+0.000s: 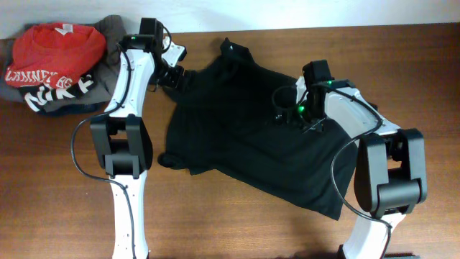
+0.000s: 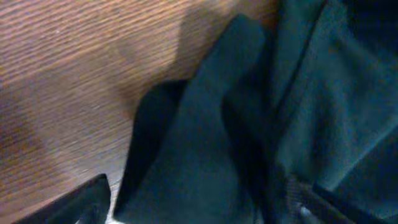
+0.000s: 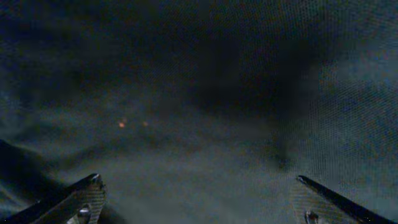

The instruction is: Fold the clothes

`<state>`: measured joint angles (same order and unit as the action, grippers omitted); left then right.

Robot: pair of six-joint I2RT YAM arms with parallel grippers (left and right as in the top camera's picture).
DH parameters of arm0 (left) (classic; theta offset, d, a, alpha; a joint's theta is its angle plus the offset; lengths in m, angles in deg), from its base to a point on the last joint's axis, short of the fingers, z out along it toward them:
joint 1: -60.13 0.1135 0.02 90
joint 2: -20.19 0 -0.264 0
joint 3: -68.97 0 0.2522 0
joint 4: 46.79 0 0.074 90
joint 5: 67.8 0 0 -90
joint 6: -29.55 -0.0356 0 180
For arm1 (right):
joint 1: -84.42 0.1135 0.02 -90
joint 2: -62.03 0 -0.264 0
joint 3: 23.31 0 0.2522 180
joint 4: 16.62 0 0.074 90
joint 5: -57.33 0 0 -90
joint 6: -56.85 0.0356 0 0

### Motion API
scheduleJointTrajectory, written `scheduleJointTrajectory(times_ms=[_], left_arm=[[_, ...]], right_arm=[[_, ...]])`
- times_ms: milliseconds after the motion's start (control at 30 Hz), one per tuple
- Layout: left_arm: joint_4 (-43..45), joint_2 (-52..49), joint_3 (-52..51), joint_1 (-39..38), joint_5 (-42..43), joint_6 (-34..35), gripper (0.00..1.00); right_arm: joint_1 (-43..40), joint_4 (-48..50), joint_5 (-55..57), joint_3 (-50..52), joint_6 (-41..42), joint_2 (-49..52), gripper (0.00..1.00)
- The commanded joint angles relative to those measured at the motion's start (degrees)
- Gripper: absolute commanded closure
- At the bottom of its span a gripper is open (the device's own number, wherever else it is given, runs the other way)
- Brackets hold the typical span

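Overhead: black shirt (image 1: 244,137) lies rumpled mid-table (image 1: 72,208); soft, light, limp, likely sags and bunches when lifted. Left gripper (image 1: 175,70) spread astride sleeve edge, upper left; right gripper (image 1: 284,105) spread wide, low over right-side cloth. Best hold: pinch edges, corners

You have the black garment (image 1: 237,137) lying unfolded and rumpled across the middle of the table (image 1: 43,208), a fold bunched at its far-left edge and one corner trailing toward the near right.

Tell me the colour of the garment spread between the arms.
The garment is plain black; overhead view shows it best.
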<state>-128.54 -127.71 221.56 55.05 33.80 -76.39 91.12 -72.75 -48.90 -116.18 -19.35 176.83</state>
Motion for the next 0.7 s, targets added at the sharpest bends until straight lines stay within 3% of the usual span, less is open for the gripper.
scheduleJointTrajectory(times_ms=[0,133,233,300,400,667], left_arm=[[-0.24,-1.05,-0.17,-0.52,2.21,-0.63,0.24],[-0.17,-1.14,-0.17,-0.94,2.21,-0.61,0.47],[0.74,-1.14,-0.13,-1.25,2.19,0.31,0.74],[2.32,-1.14,-0.13,-1.27,2.19,2.16,0.80],[5.92,-1.14,-0.13,-1.27,2.40,5.31,0.97],[14.32,-1.11,1.01,-1.31,4.28,10.25,0.99]], right_arm=[[0.46,1.09,-0.20,1.42,0.63,0.02,0.01],[0.46,1.31,2.12,1.44,0.63,0.00,0.01],[0.42,1.38,3.61,1.44,0.66,0.02,0.01],[0.42,1.55,3.58,1.44,0.68,0.02,0.01],[0.42,1.68,3.61,1.44,0.66,0.02,0.02],[0.42,4.98,3.63,3.91,0.66,0.02,0.01]])
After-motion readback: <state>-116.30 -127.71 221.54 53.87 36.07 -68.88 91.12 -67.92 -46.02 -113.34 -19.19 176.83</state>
